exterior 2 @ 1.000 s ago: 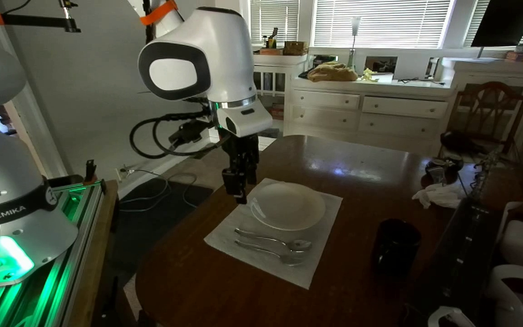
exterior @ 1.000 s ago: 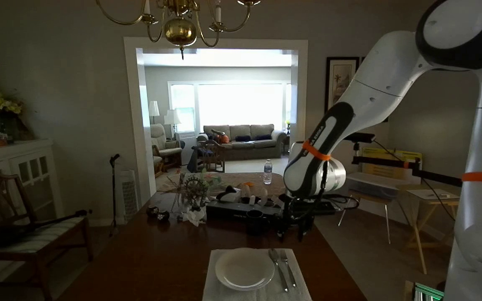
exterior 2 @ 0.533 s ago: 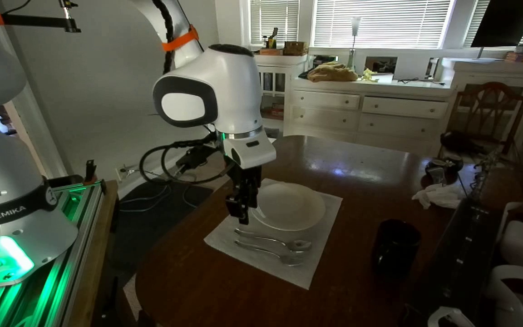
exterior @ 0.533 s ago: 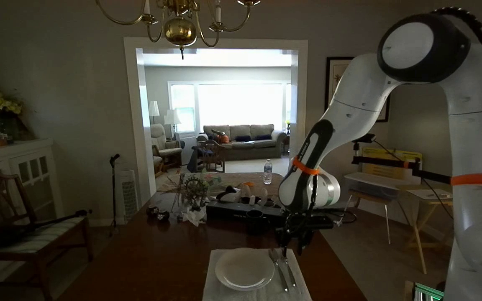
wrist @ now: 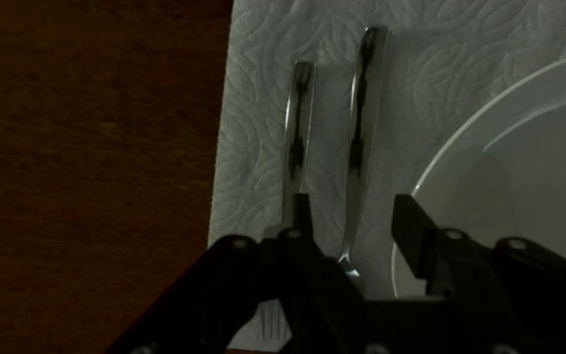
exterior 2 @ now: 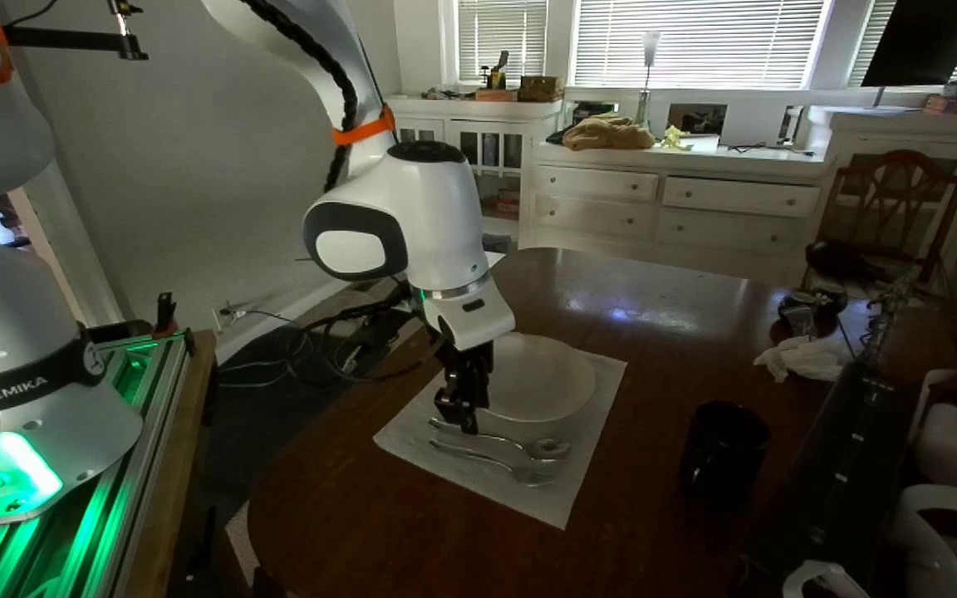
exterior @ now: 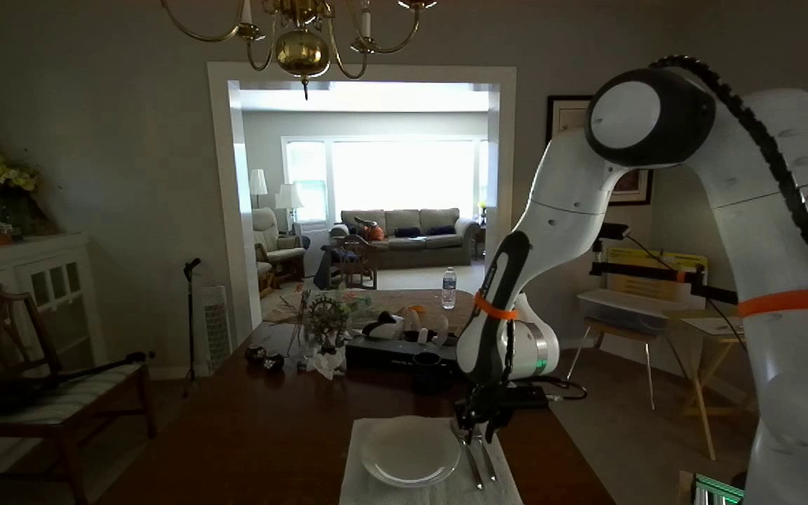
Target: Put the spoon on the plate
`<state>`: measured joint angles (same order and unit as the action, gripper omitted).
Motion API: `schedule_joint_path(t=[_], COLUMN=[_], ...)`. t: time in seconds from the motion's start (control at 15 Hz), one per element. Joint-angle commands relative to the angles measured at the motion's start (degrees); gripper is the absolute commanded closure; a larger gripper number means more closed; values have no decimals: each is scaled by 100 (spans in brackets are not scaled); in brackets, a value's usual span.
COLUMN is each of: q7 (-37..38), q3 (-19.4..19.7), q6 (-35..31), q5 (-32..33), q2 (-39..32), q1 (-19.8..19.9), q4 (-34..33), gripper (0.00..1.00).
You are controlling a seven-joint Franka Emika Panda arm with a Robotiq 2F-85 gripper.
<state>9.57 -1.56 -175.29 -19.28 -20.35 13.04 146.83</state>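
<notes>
The thin grey metal spoon lies on the pale mat beside the plate, showing in both exterior views (exterior: 473,468) (exterior 2: 497,438) and in the wrist view (wrist: 362,128). The round white plate (exterior: 411,452) (exterior 2: 541,378) (wrist: 533,196) lies on the same mat. My gripper (exterior: 480,431) (exterior 2: 458,422) is low over the cutlery, pointing down. In the wrist view, the gripper (wrist: 353,209) is open and empty. The spoon's handle runs between its fingertips; the right finger overlaps the plate's rim in view. The gripper hides most of the spoon's bowl there.
A fork (exterior 2: 487,458) (wrist: 298,128) lies alongside the spoon, on the side away from the plate; the left finger overlaps its handle in view. The mat (exterior 2: 545,498) lies on a brown table (exterior 2: 345,498). A black cup (exterior 2: 723,453) and a long black box (exterior: 397,354) stand farther along.
My gripper has come down over the cutlery. The spoon, fork and plate have not moved.
</notes>
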Motion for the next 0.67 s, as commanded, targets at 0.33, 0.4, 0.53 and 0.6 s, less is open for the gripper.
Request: schedule_joint_path(t=[0.33, 0.4, 0.53, 0.6], q7=[-181, -194, -213, -215], q3=[-697, -753, -896, -943], q6=[-590, -622, -708, -750], q5=[-33, -28, -15, -2], q2=[-846, -895, -999, -1033], q1=[734, 807, 968, 1026], q4=[-437, -459, -505, -515], gripper=[71, 70, 69, 68])
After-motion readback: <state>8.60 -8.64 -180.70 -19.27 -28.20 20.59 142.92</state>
